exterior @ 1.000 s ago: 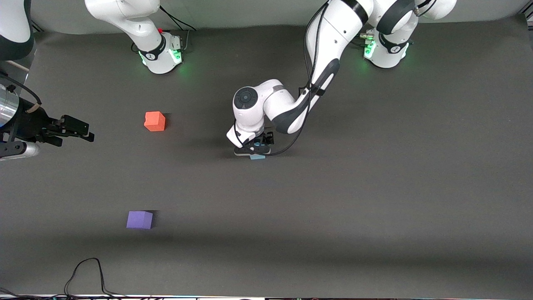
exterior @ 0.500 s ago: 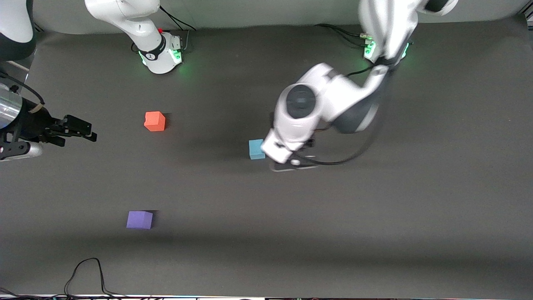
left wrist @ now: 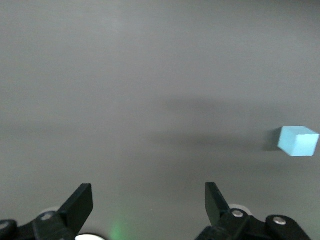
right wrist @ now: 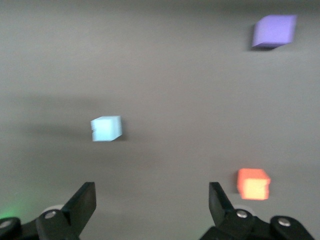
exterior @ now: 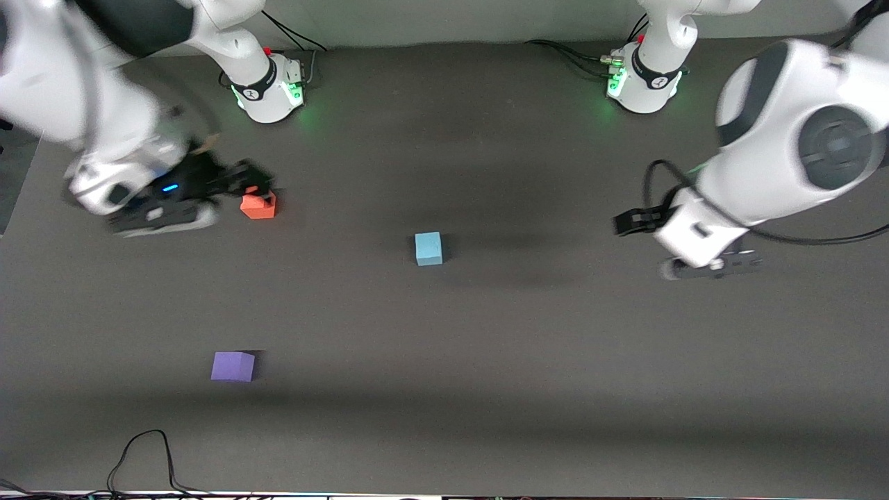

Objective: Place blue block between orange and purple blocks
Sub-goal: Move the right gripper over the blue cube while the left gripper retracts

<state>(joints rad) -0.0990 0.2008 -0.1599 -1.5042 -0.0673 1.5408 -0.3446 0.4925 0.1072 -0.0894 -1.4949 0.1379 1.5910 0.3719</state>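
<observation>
Blue block sits alone on the dark table mat around the middle of the bench, flat on one face, with nothing touching it. It shows again in the left wrist view and, blurred, in the right wrist view.

Orange block rests toward the right arm's end of the bench, a little farther from the front camera than the blue block. Purple block lies at that same end but much nearer to the front edge, well apart from the orange one. The blue block is not between them; it stands off toward the left arm's end from the line joining the two.

Right gripper hangs over the mat just beside and above the orange block, its dark fingers partly covering that block's upper edge in the front view. From its wrist camera its fingers are spread wide with nothing between them, and the orange block shows near one finger.

Left gripper is over bare mat near the left arm's end of the bench, well apart from the blue block. Its fingers are likewise spread and empty.

A black cable loops on the mat by the front edge.
</observation>
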